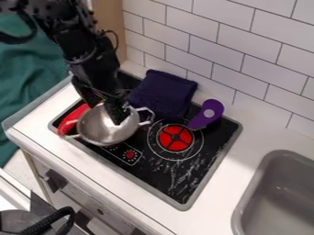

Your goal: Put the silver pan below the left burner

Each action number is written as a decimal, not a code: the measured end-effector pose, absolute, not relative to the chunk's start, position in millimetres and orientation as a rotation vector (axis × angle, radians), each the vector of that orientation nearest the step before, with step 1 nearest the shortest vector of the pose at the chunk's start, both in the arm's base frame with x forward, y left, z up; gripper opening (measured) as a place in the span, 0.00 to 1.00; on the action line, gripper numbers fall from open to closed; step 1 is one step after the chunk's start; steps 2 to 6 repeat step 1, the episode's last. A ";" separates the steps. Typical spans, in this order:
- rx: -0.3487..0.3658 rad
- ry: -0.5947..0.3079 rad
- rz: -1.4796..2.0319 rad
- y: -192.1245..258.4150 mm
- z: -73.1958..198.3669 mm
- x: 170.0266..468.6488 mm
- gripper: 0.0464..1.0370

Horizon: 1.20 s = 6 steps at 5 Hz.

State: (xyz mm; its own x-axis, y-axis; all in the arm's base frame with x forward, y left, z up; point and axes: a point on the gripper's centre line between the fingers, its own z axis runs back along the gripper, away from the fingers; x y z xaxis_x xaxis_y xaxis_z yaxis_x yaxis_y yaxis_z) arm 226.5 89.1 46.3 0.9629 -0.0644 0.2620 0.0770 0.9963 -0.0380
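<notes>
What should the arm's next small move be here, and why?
Probably ease the open gripper up clear of the silver pan: it is already over the black cooktop's front-left part, one handle near the front edge, the gripper reaches into it, and a red object crowds its left side.

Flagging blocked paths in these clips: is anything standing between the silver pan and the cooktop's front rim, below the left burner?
Nothing visible stands between the silver pan and the front rim. A red object lies at the pan's picture-left side.
</notes>
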 end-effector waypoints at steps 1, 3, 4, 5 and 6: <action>-0.042 -0.244 -0.034 91.7 50.9 226.1 0.97; -0.042 -0.244 -0.034 91.7 50.9 226.1 0.97; -0.042 -0.244 -0.034 91.7 50.9 226.1 0.97; -0.042 -0.244 -0.034 91.7 50.9 226.1 0.97; -0.042 -0.244 -0.034 91.7 50.9 226.1 0.97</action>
